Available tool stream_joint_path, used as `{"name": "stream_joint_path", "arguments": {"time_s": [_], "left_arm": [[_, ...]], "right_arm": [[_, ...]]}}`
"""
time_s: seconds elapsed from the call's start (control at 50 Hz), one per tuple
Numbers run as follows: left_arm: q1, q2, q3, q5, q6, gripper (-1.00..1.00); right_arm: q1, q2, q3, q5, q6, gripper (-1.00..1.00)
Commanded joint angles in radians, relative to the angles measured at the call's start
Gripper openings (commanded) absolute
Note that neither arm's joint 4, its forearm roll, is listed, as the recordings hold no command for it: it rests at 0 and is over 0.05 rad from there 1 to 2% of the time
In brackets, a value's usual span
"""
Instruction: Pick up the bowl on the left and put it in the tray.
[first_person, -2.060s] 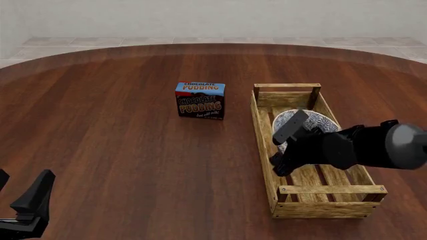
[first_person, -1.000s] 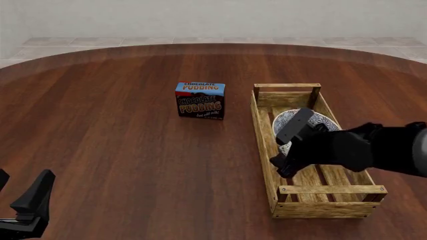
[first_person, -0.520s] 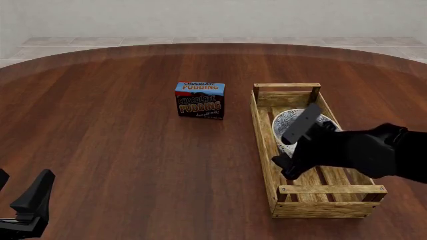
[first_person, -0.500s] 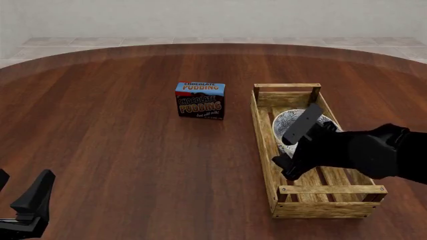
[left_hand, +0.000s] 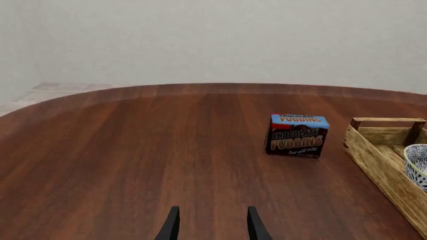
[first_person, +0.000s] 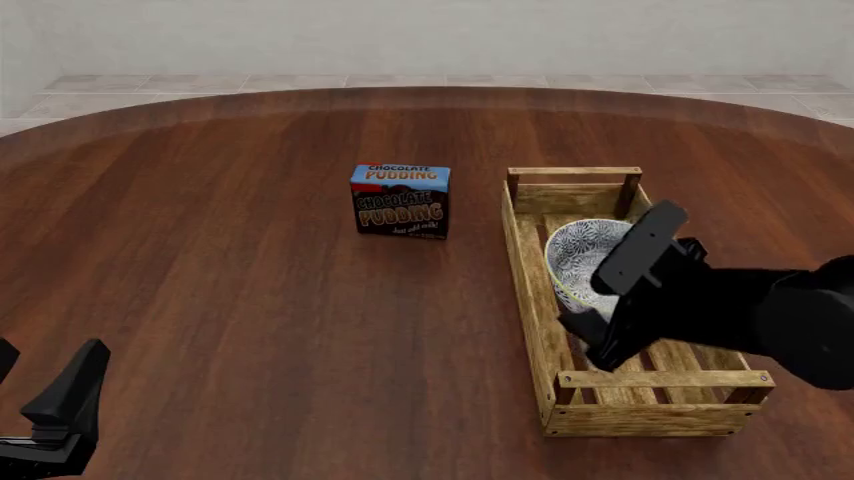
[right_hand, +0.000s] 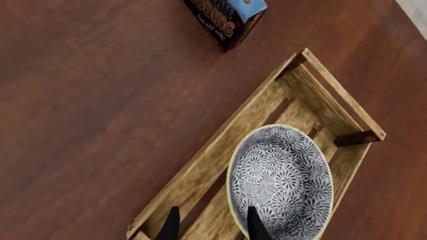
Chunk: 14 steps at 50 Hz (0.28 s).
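The bowl (first_person: 581, 256), cream-rimmed with a blue-grey floral pattern, sits in the far half of the light-wood slatted tray (first_person: 531, 300) on the right of the table. My right gripper (first_person: 614, 290) hovers open just above the bowl's near side, holding nothing. In the right wrist view its fingertips (right_hand: 172, 226) frame the edge of the bowl (right_hand: 280, 185) and the tray wall (right_hand: 217, 157) from above. My left gripper (first_person: 43, 390) rests open at the near left corner, far from both. Seen from the left wrist, that gripper (left_hand: 212, 230) is empty, and the bowl (left_hand: 419, 165) shows inside the tray (left_hand: 380, 160).
A chocolate pudding box (first_person: 400, 200) stands upright on the dark wood table, left of the tray's far end. It also shows in both wrist views, as the box (left_hand: 297, 135) and the box (right_hand: 227, 20). The tray's near half holds bare slats (first_person: 667, 360).
My right gripper has drawn back to the right and toward the tray's near end, uncovering more of the bowl. The bowl stays in the tray. The left arm has not moved.
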<state>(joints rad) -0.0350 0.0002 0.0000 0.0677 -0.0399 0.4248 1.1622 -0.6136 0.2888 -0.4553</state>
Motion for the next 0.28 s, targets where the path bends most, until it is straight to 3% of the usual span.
{"name": "stream_joint_path", "arguments": {"time_s": [0.02,0.28], "left_arm": [[0.001,0.0,0.0,0.003,-0.003,1.0],[0.001,0.0,0.0,0.003,-0.004,1.0]], "right_arm": [[0.026,-0.129,0.035,0.057,0.007,1.0],[0.056,-0.332,0.102,0.123,0.063,1.0]]}}
